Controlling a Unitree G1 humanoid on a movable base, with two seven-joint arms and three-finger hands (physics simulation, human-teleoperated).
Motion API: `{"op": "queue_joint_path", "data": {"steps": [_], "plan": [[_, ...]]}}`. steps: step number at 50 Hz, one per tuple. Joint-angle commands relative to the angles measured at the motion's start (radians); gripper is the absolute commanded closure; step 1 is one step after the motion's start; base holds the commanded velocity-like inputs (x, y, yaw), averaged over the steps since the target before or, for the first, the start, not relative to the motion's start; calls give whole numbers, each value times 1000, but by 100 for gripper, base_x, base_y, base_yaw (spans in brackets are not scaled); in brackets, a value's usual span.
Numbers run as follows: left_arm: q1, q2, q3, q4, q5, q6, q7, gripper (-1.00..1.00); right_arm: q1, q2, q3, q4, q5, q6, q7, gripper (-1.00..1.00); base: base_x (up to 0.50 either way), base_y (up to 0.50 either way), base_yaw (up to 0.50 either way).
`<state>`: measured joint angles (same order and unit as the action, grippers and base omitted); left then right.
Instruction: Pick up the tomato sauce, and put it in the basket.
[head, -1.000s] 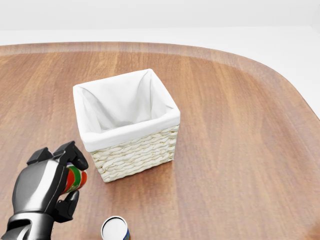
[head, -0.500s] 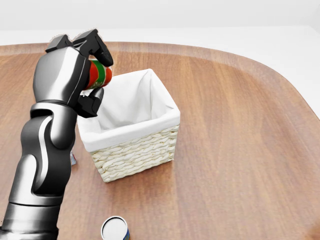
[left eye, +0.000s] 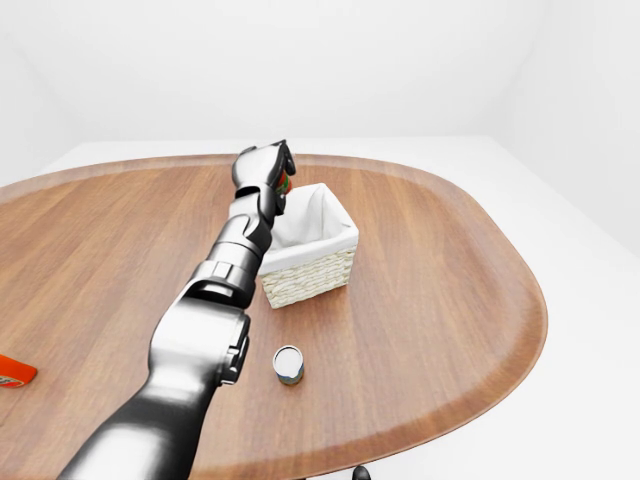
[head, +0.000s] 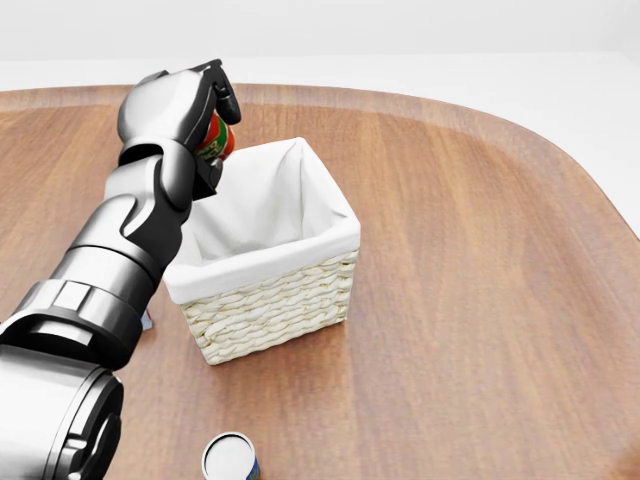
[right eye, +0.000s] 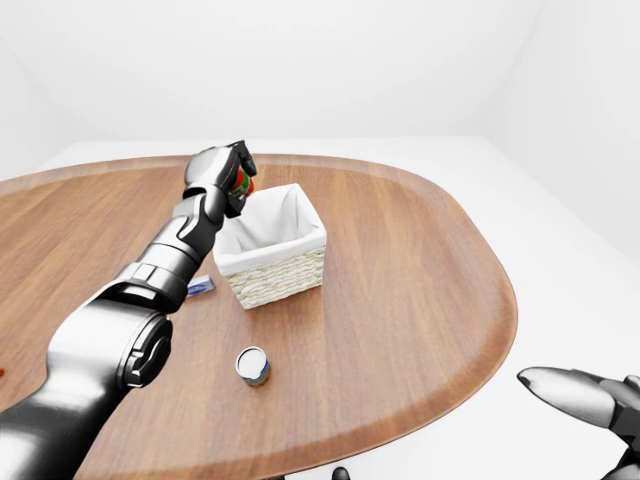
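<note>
Head view: left hand grips tomato sauce above top-left corner of basket; right hand low, grip indeterminable; small can near bottom edge.

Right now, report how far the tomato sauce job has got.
Pickup looks done: the left hand has its fingers closed round the tomato sauce, held near the basket top-left corner in the head view. Left: move it over the opening and release.

Rounded wooden table. On it: white-lined wicker basket mid-table, a small upright can near of it, a small blue packet left of the basket, an orange-red box far left.
</note>
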<state>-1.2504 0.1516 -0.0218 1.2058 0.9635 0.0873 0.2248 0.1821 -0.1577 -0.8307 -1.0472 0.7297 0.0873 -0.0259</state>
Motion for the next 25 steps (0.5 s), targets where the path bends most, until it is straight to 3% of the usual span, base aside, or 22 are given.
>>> {"op": "queue_joint_path", "data": {"steps": [1,8,25], "plan": [[-24,-18,-2,161,53,0,-74,100,7,3,0,0,5,0,4,-100,0,0,0],[5,-26,20,165,61,0,-110,100,0,9,-7,0,3,0,9,-100,0,0,0],[38,-26,22,167,69,0,-101,100,-3,13,-12,0,0,0,18,-100,0,0,0]]}}
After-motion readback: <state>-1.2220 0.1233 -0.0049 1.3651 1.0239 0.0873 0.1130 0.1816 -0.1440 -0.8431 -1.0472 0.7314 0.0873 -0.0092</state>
